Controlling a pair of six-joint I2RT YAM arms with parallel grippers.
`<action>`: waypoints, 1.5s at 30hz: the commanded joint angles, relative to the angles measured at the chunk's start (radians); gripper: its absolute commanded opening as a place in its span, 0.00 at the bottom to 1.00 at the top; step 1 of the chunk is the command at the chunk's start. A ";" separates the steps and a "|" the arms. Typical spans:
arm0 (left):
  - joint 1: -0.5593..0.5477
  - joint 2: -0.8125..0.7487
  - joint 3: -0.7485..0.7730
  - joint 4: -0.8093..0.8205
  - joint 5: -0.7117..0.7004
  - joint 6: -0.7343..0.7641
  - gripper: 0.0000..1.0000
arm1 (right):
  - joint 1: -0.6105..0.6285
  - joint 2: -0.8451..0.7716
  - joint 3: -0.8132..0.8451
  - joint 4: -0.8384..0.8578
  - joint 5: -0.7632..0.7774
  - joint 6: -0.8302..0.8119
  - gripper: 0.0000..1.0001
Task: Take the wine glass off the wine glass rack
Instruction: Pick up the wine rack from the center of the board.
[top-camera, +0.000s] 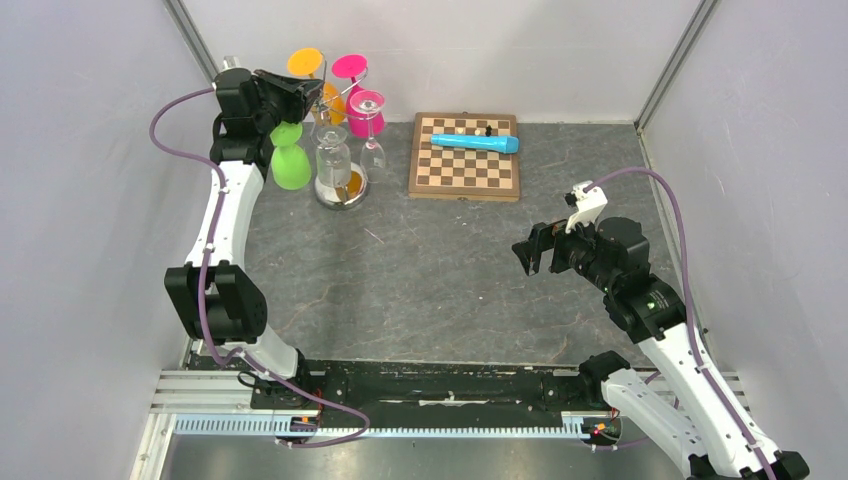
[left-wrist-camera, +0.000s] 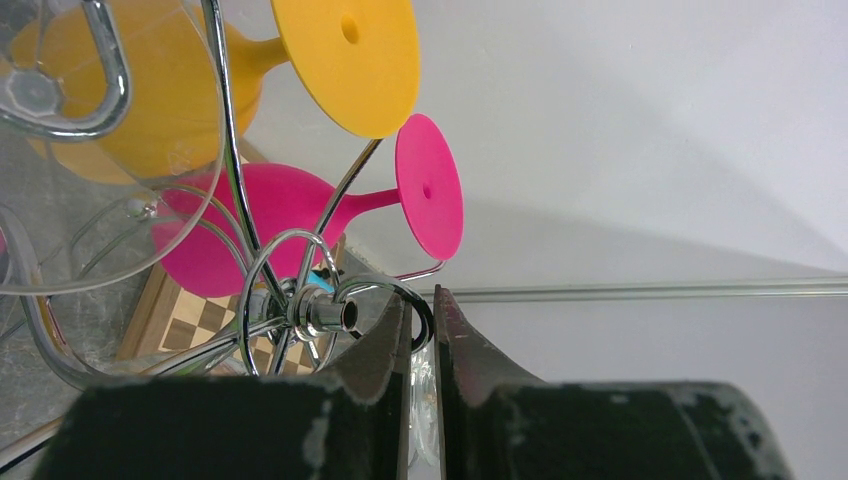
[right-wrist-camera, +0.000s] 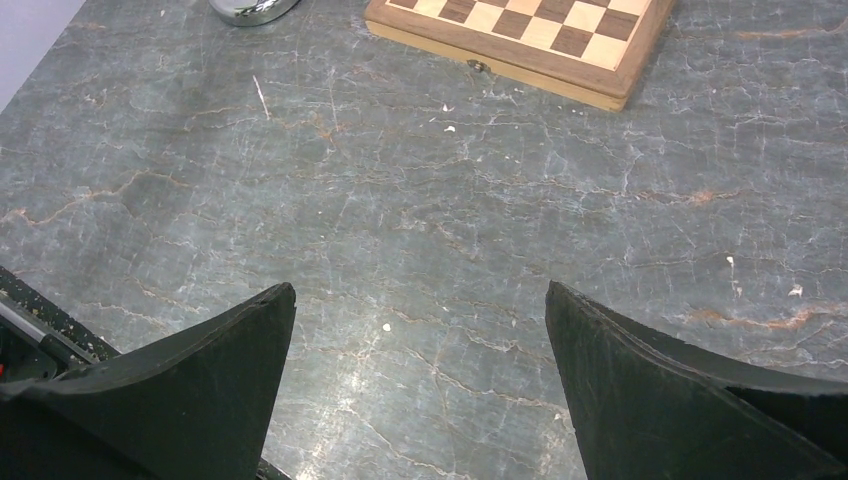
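Observation:
The chrome wine glass rack (top-camera: 342, 190) stands at the back left with coloured and clear glasses hanging upside down from its curled wire arms (left-wrist-camera: 320, 312). My left gripper (top-camera: 308, 97) is up at the top of the rack. In the left wrist view its jaws (left-wrist-camera: 421, 300) stand nearly together, shut on a chrome wire loop crossing at the fingertips. A clear bowl (left-wrist-camera: 100, 160) hangs at the upper left. My right gripper (top-camera: 535, 250) hovers open over bare table (right-wrist-camera: 420, 300), far from the rack.
Orange (top-camera: 305, 62), pink (top-camera: 350, 67) and green (top-camera: 291, 165) glasses hang on the rack. A wooden chessboard (top-camera: 465, 155) with a blue tube (top-camera: 476, 143) on it lies right of the rack. Grey walls close in the left, back and right.

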 joint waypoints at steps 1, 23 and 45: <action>0.006 -0.114 0.171 0.334 0.053 -0.104 0.02 | 0.002 -0.015 0.035 0.031 -0.017 0.011 0.98; 0.006 -0.139 0.194 0.310 0.058 -0.136 0.02 | 0.002 -0.016 0.079 0.002 -0.017 0.008 0.98; 0.005 -0.259 0.121 0.266 0.091 -0.275 0.02 | 0.002 -0.055 0.105 -0.051 -0.009 0.010 0.98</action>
